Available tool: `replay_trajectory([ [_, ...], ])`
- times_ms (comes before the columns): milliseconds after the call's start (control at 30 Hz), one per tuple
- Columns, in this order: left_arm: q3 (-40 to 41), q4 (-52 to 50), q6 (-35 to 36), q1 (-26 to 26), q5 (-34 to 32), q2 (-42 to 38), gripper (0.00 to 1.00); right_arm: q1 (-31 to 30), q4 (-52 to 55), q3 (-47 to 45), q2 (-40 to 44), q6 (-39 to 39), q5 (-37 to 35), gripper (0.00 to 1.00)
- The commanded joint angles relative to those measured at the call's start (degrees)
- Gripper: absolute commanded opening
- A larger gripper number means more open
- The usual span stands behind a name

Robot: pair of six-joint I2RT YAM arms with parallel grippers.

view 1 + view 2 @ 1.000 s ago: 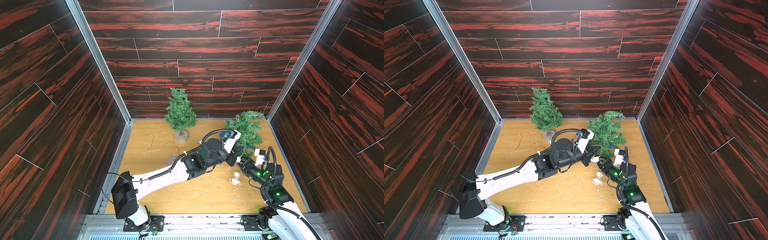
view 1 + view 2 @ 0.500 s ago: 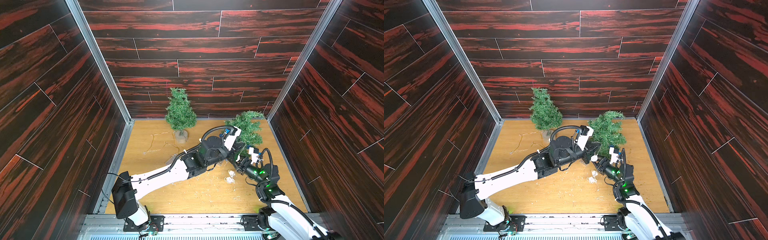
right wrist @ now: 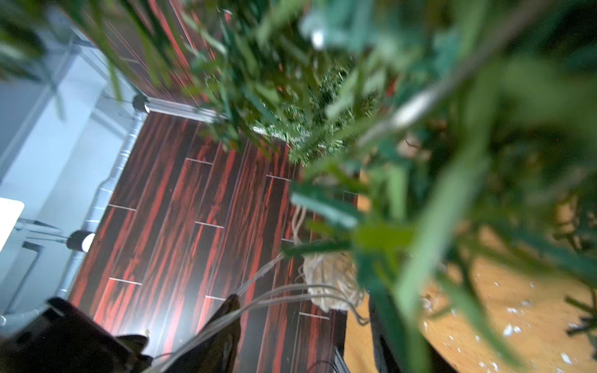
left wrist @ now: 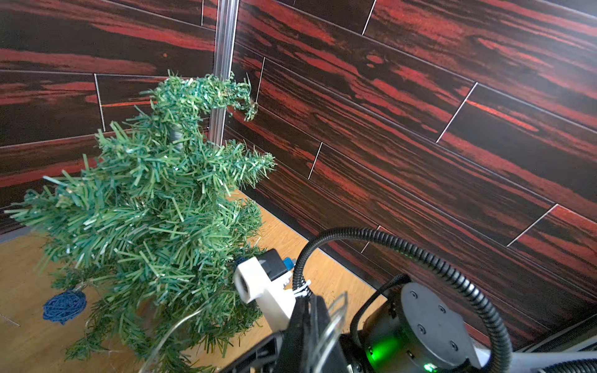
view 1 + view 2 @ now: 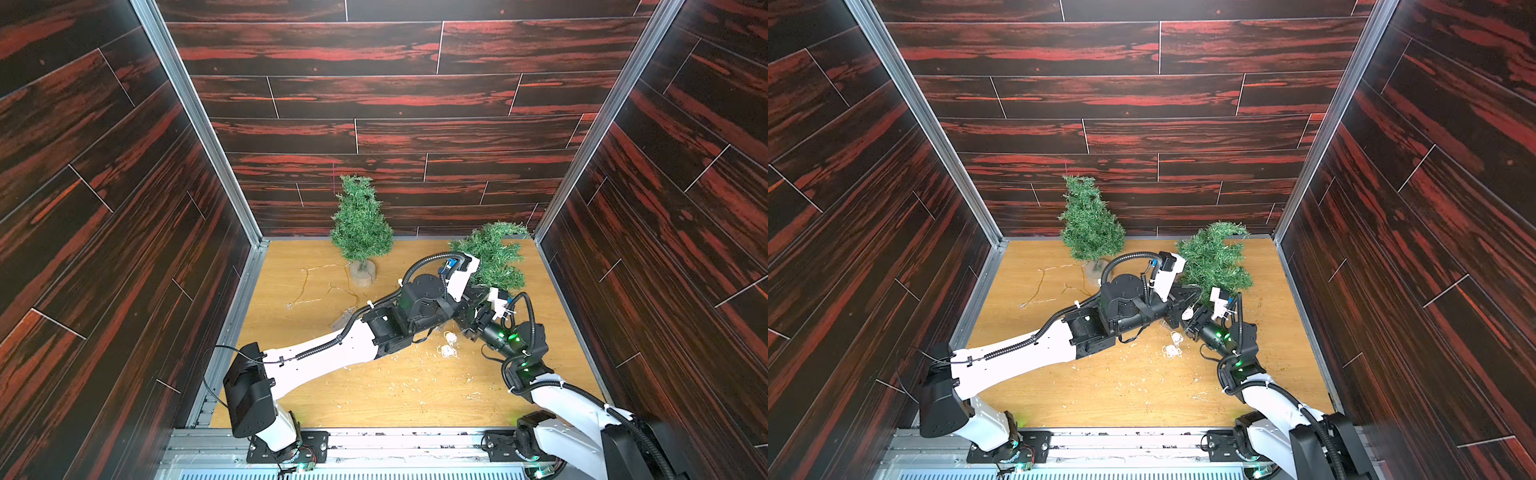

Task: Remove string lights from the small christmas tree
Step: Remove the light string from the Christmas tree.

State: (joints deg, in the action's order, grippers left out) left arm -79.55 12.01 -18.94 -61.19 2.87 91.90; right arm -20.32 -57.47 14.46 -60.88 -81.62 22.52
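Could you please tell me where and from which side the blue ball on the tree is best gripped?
The blue ball itself, across its round middle, coming from the table side away from the trunk. It hangs at a low branch tip of the tree, outside the needles, so little should snag.

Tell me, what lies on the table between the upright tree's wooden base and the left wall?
A thin pale wire strand lies loose on the table there, shown in both top views.
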Motion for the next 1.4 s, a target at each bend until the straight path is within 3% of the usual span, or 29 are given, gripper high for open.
replay_trajectory([
  [0, 1.4, 1.0, 0.4, -0.1, -1.2, -2.6, 0.01, -0.3, -0.6, 0.6, 1.0, -0.1, -2.0, 0.66],
  [233, 3.1, -0.9, 3.0, -0.1, -3.2, -5.0, 0.01, -0.4, 31.6, 6.0, 13.0, 12.0, -9.3, 0.66],
  [333, 3.0, -0.4, 1.8, -0.1, -2.3, -5.1, 0.01, -0.3, 38.1, 10.3, 13.3, 16.1, -10.7, 0.68],
  [1000, 2.6, 2.0, -3.9, -0.7, 0.8, -5.9, 0.01, -0.3, 33.4, 21.8, -2.2, 14.8, -9.2, 0.68],
  [1067, 2.6, 2.1, -3.6, -0.7, 0.8, -6.0, 0.01, -0.3, 33.4, 21.7, -2.1, 14.5, -9.2, 0.60],
  [1200, 2.8, 1.8, -2.7, -0.7, 0.2, -5.9, 0.01, -0.5, 35.7, 20.8, 0.3, 14.5, -9.3, 0.31],
  [1367, 2.4, -0.2, -0.2, -0.7, -0.9, -5.3, 0.05, -0.5, 46.0, 20.1, 7.0, 17.7, -9.5, 0.09],
])
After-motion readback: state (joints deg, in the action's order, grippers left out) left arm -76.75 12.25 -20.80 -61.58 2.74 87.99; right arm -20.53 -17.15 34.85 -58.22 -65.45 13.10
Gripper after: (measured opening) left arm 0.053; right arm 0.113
